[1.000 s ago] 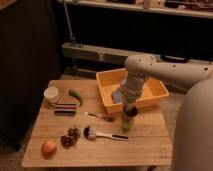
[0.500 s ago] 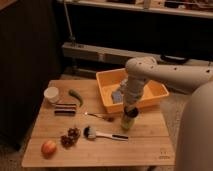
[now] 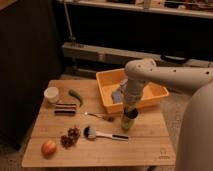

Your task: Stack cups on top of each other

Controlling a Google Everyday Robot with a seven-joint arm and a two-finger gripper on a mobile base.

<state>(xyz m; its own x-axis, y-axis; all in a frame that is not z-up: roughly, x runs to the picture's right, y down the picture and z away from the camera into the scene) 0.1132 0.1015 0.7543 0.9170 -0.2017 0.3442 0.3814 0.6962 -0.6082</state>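
Nothing has shifted noticeably: the hand [image 3: 130, 108] stays closed on the dark cup [image 3: 130, 114], seated in the green cup [image 3: 128, 123] directly below. Lifting unreleased could topple both.

One bench [image 3: 145, 144] carries two cups: one lime-green cup [image 3: 128, 123] and one dark cup [image 3: 130, 113] under the single set of jaws. Also one yellow bin [image 3: 152, 94], one white container [image 3: 51, 94], one green pepper [image 3: 76, 96], one apple [image 3: 48, 148], one grape bunch [image 3: 70, 138] and one brush [image 3: 99, 133].
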